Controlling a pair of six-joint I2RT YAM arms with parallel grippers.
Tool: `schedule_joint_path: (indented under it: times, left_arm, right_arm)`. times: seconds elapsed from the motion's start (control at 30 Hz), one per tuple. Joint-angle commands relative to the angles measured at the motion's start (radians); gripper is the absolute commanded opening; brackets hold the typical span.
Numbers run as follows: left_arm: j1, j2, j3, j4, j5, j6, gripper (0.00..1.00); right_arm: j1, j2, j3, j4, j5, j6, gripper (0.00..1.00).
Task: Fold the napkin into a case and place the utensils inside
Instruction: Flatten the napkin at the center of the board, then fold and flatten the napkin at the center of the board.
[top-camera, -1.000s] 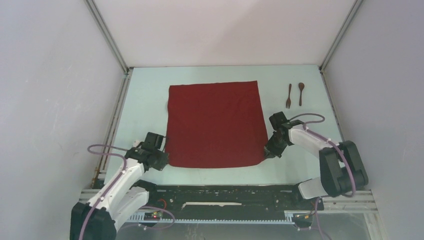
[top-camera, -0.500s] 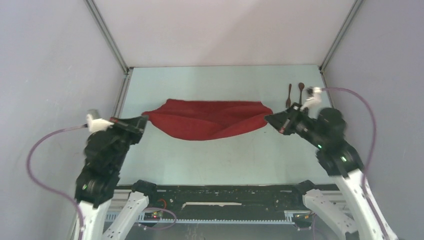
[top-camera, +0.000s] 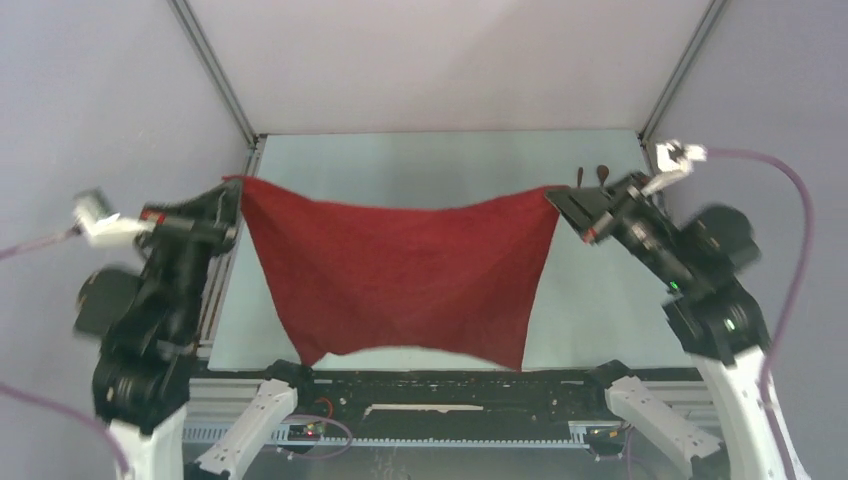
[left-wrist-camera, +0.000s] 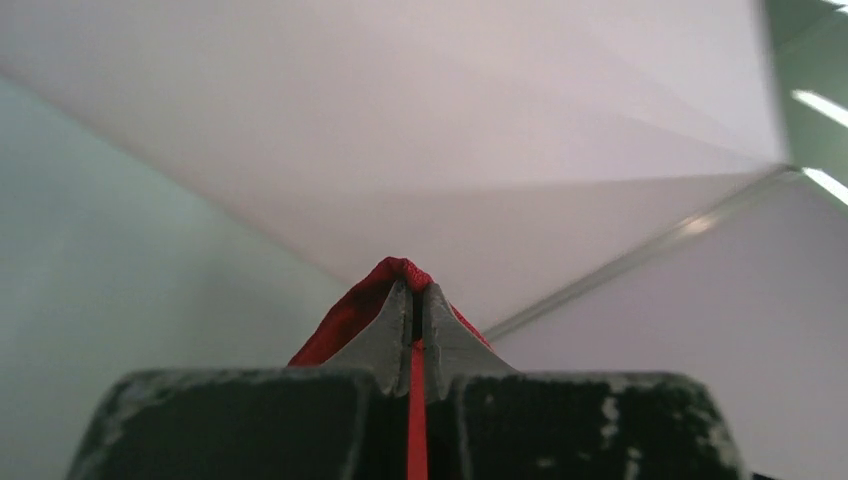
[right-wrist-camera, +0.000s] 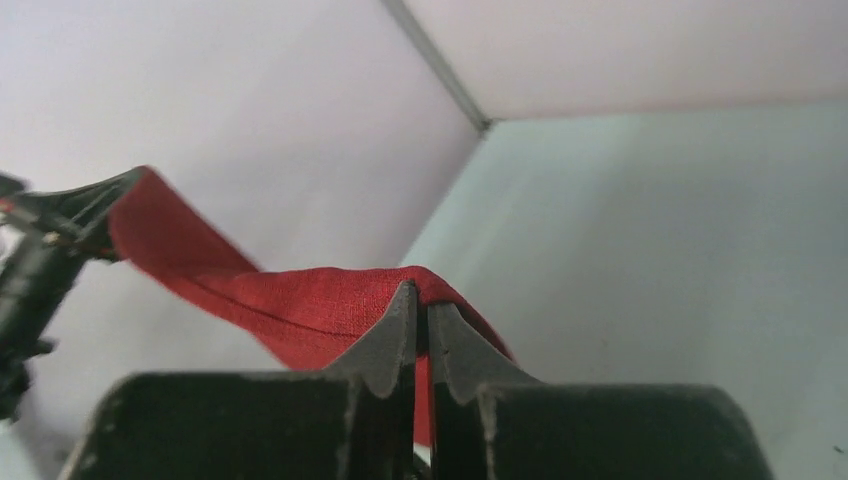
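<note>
The napkin (top-camera: 400, 270) hangs spread in the air above the tabletop (top-camera: 430, 160), stretched like a sheet from corner to corner, its lower edge sagging over the near edge. The left gripper (top-camera: 232, 187) is pinched tight on the cloth's upper left corner above the tabletop's left edge, the right gripper (top-camera: 553, 196) likewise on the upper right corner toward the right edge. The fork (top-camera: 579, 176) and spoon (top-camera: 603, 170) show partly just behind the right gripper, near the far right corner.

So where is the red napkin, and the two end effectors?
napkin (top-camera: 400, 270), top view, centre of cloth
left end effector (left-wrist-camera: 419, 293), left wrist view, between closed fingertips
right end effector (right-wrist-camera: 421, 293), right wrist view, between closed fingertips
</note>
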Motion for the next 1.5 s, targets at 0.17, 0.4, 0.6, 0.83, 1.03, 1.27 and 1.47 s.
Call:
schedule_joint_path:
  times: [0.17, 0.4, 0.6, 0.83, 1.03, 1.27, 1.47]
  left_arm:
    - [0.139, 0.639, 0.008, 0.063, -0.038, 0.021, 0.00]
    - [0.235, 1.164, 0.191, 0.163, 0.193, -0.014, 0.00]
    - [0.240, 1.388, 0.313, 0.174, 0.322, -0.015, 0.00]
    - [0.241, 1.250, 0.108, 0.140, 0.311, -0.016, 0.00]
    - [0.234, 1.073, -0.188, 0.076, 0.397, 0.026, 0.00]
    - [0.184, 0.860, -0.552, 0.092, 0.395, 0.063, 0.00]
    - [0.164, 0.817, -0.692, 0.113, 0.377, 0.073, 0.00]
  right_arm:
    - [-0.253, 0.634, 0.107, 0.022, 0.005, 0.035, 0.00]
    - [-0.288, 1.157, 0.425, 0.005, -0.086, -0.021, 0.00]
    - [-0.295, 1.336, 0.589, -0.076, -0.110, -0.065, 0.00]
    - [-0.294, 1.259, 0.484, -0.151, -0.107, -0.086, 0.00]
    - [-0.307, 1.112, 0.210, -0.194, -0.096, -0.110, 0.00]
    - [-0.312, 0.964, -0.072, -0.173, -0.094, -0.141, 0.00]
    - [-0.328, 0.921, -0.203, -0.132, -0.079, -0.164, 0.00]
